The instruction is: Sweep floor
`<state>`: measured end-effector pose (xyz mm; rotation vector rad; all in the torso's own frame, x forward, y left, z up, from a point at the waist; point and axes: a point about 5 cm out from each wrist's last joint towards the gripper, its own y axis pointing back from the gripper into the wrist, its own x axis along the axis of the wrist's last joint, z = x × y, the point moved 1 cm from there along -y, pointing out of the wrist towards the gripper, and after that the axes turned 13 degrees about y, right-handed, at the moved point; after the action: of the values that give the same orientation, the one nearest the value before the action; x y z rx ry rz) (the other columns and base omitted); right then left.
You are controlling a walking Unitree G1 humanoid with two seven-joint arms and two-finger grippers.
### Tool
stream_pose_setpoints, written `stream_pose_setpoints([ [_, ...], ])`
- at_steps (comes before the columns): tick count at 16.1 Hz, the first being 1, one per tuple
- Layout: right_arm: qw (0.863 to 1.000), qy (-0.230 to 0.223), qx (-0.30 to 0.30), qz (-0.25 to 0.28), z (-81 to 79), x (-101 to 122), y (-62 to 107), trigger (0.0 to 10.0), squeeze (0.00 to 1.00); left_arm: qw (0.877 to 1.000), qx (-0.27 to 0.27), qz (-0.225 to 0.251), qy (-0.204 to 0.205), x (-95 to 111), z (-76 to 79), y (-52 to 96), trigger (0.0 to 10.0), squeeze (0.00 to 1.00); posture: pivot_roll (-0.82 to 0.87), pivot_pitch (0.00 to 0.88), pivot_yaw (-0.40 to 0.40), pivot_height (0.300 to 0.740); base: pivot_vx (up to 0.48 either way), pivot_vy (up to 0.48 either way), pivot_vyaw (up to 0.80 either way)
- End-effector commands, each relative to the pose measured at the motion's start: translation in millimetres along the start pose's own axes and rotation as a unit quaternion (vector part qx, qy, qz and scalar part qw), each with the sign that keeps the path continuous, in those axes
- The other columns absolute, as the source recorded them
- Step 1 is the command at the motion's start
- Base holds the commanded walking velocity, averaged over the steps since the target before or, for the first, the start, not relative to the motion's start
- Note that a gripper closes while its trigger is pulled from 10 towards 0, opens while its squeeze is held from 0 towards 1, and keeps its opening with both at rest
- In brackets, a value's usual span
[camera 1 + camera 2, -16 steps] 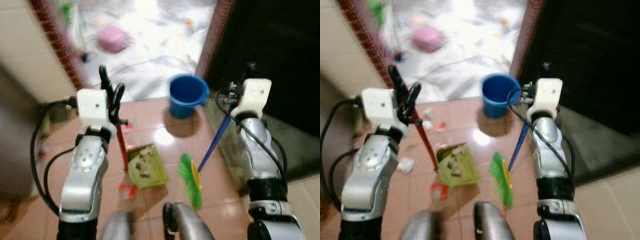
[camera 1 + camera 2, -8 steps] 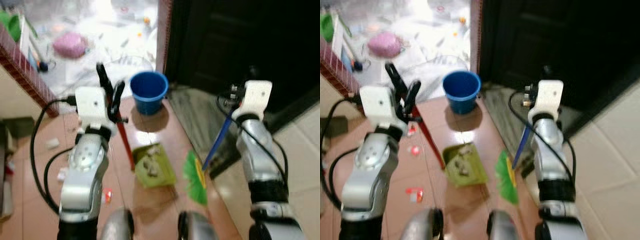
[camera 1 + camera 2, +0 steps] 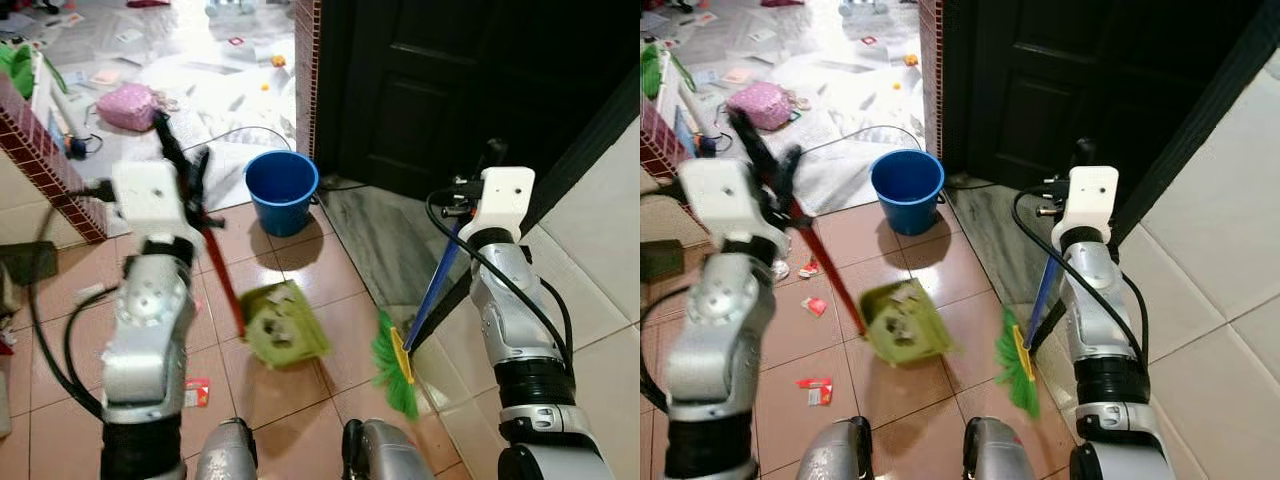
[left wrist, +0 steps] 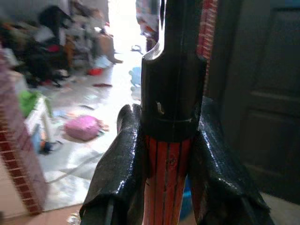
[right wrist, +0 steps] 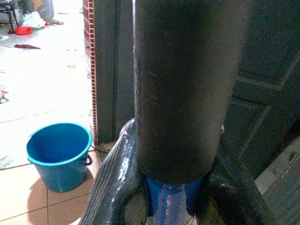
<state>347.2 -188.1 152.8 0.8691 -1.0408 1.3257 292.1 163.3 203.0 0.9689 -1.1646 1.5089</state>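
With some litter already in the green plastic dustpan (image 3: 283,322) at centre frame (red wrappers (image 3: 196,392) remained lower left), the left gripper (image 4: 171,154) clenched its red handle (image 3: 222,275) while the right gripper (image 5: 173,187) clasped the blue-handled green broom (image 3: 395,362).

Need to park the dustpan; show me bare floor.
Bare tiles lie between the blue bucket and dustpan, and on the grey sill by the dark door. Scraps crowd the robot's left; the broom takes the right.

both end effectors (image 4: 168,154) (image 5: 173,187) clamped, raised
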Motion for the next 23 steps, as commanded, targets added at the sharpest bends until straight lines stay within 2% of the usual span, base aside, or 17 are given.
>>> stream_pose_setpoints([
  [1, 1.000, 0.007, -0.004, 0.010, 2.4, 3.4, -0.8, 10.0, 0.00, 0.998, -0.003, 0.058, 0.000, 23.0, 1.8, -4.7, 10.0, 0.00, -0.04, 0.141, -0.006, 0.740, 0.000, 0.000, 0.00],
  [5, 1.000, 0.009, -0.004, 0.009, 2.3, 2.0, -1.2, 10.0, 0.00, 0.992, 0.015, 0.127, 0.005, 59.1, -3.3, -19.0, 10.0, 0.00, -0.04, 0.135, -0.007, 0.740, 0.000, 0.000, 0.00],
  [9, 1.000, 0.010, 0.000, 0.009, 0.2, 2.0, -2.9, 10.0, 0.00, 0.984, 0.026, 0.177, 0.002, 88.0, -12.0, -33.2, 10.0, 0.00, -0.04, 0.133, -0.013, 0.740, 0.060, 0.000, 0.00],
  [13, 1.000, 0.006, 0.003, 0.008, -3.3, 2.5, -4.5, 10.0, 0.00, 0.978, 0.025, 0.206, 0.024, 101.0, -8.2, -45.2, 10.0, 0.00, -0.04, 0.134, -0.014, 0.740, 0.325, 0.000, 0.00],
  [17, 1.000, -0.003, 0.006, 0.006, -5.6, 3.0, -3.6, 10.0, 0.00, 0.974, 0.015, 0.224, 0.029, 108.4, -5.0, -52.2, 10.0, 0.00, -0.04, 0.134, -0.012, 0.740, 0.445, 0.000, 0.00],
  [20, 1.000, -0.006, 0.007, 0.004, -6.9, 1.5, -1.7, 10.0, 0.00, 0.970, 0.043, 0.238, 0.015, 114.0, -13.2, -55.4, 10.0, 0.00, -0.04, 0.134, -0.011, 0.740, 0.427, 0.081, 0.00],
  [23, 1.000, -0.005, 0.011, 0.004, -8.2, 2.0, -2.4, 10.0, 0.00, 0.968, 0.044, 0.247, 0.010, 115.1, -12.0, -57.2, 10.0, 0.00, -0.04, 0.137, -0.016, 0.740, 0.407, 0.252, 0.00],
])
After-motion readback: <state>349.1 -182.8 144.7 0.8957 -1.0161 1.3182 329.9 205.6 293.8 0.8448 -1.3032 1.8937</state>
